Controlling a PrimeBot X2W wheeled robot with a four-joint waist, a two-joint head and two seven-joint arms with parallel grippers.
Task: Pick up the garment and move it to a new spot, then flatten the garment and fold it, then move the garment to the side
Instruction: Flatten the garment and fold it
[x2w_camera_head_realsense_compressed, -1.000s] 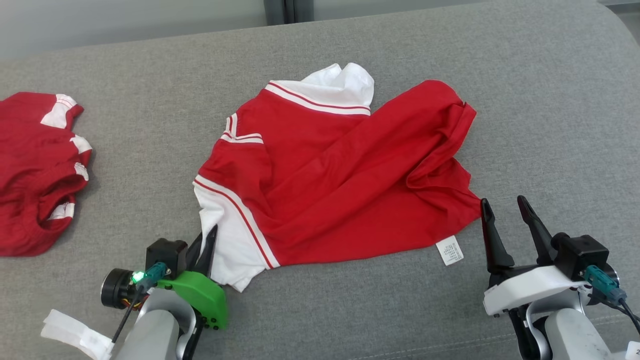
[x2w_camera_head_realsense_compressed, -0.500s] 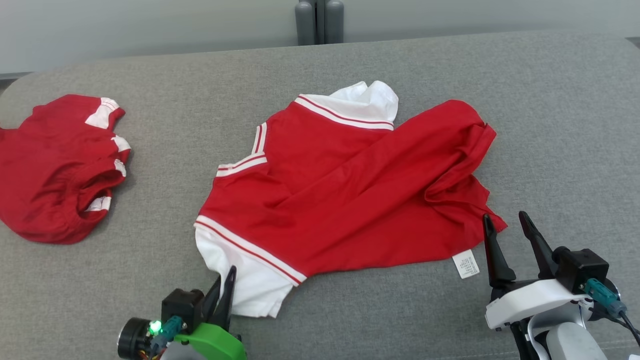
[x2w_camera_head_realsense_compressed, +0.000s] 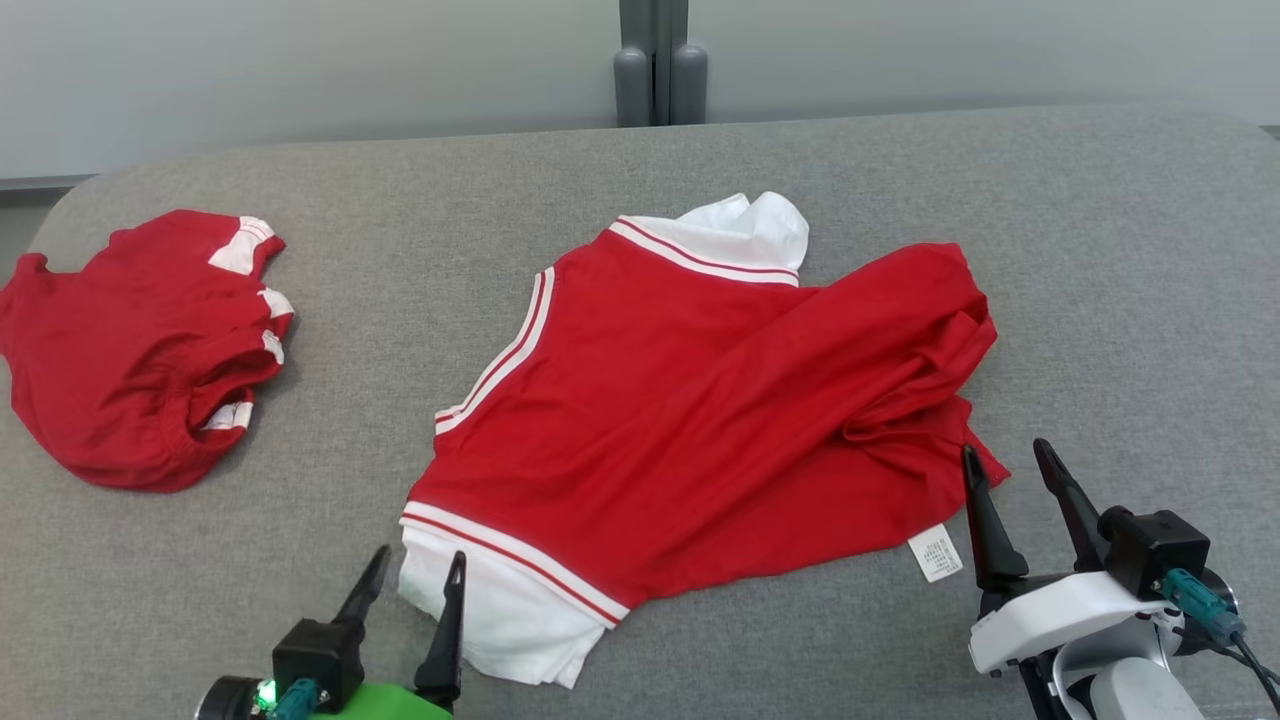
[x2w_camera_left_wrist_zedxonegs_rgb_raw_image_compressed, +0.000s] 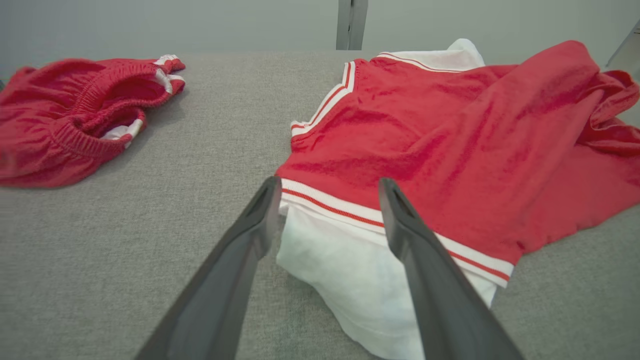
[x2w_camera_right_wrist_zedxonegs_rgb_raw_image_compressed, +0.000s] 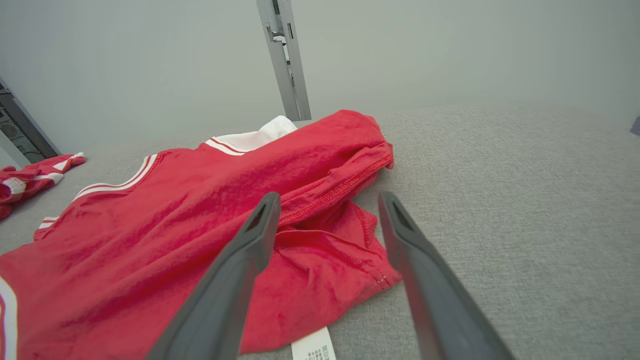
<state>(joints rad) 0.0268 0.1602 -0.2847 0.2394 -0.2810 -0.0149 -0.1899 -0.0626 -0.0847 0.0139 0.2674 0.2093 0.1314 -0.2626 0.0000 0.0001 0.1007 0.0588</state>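
And there we had the red garment (x2w_camera_head_realsense_compressed: 700, 400), spread out crumpled in the middle of the grey, coarse-woven bench (x2w_camera_head_realsense_compressed: 1100, 250). The cloth was a thin, faintly shiny knit with white-and-red striped ribbing along its edges. A soft white sleeve (x2w_camera_head_realsense_compressed: 500, 620) stuck out at its near left corner and another white bit (x2w_camera_head_realsense_compressed: 750, 225) bunched up at the far edge. On the right side we saw the red cloth rumpled into thick folds with a stitched hem, and a small white printed label (x2w_camera_head_realsense_compressed: 935, 553) lay flat on the bench at the near edge. The left claw (x2w_camera_head_realsense_compressed: 420, 560) stood open, its two long dark tapered fingers set either side of the white sleeve's corner, nothing gripped; whether they touched it, we couldn't tell. The right claw (x2w_camera_head_realsense_compressed: 1003, 450) was open too, its fingers pointing at the garment's near right hem corner, holding nothing. Well off to the left, another red garment (x2w_camera_head_realsense_compressed: 130, 350) with an elastic gathered band sat in a heap.
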